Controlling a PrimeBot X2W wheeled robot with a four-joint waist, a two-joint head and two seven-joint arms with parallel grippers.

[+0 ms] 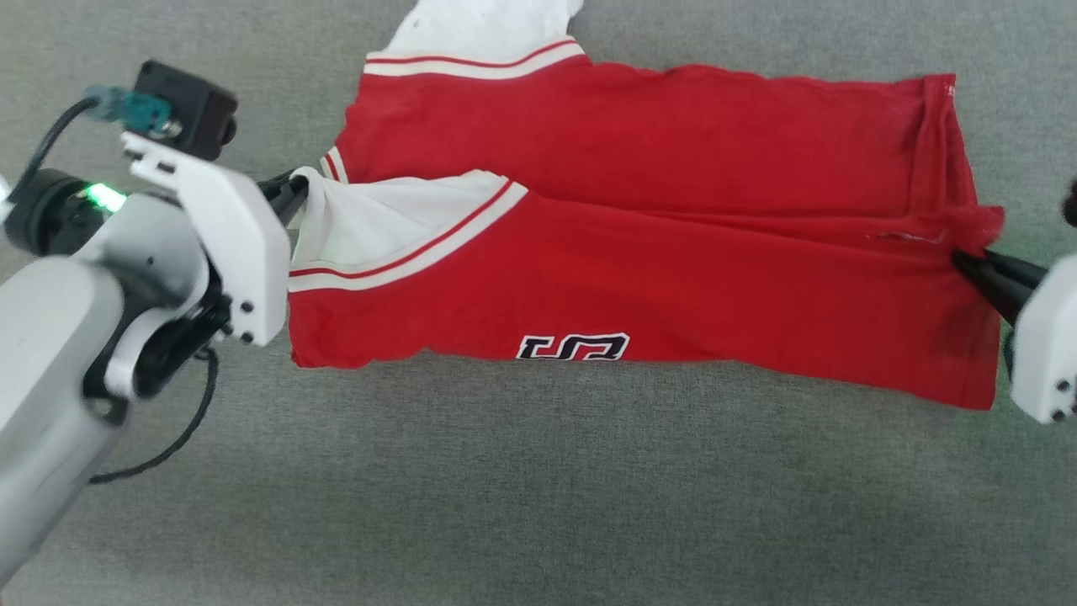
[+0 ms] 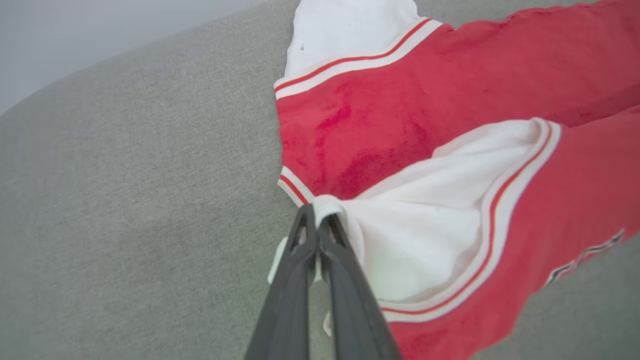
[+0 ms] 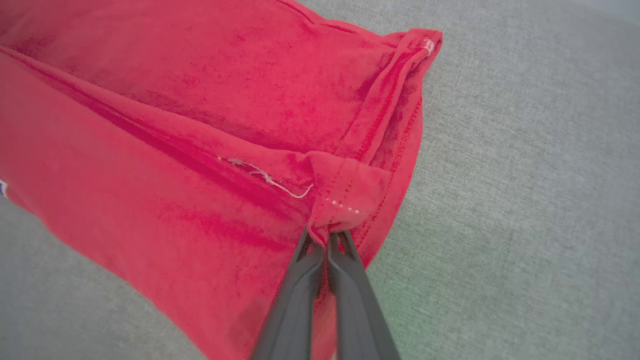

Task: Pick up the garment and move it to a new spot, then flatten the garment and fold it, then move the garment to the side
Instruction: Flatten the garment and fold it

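Closest to the robot, the garment (image 1: 639, 252) lies on the grey worktop (image 1: 538, 505) with its near side folded over the middle, black lettering (image 1: 572, 347) peeking out along that fold. Midway back, the left gripper (image 1: 284, 195) is clamped on the white sleeve (image 1: 370, 231) and the right gripper (image 1: 969, 263) on the red hem (image 1: 947, 151), I'd guess to keep the flap taut at both ends. Long axis runs left-right, collar end left, hem right, other sleeve (image 1: 484, 29) poking out at the far edge.
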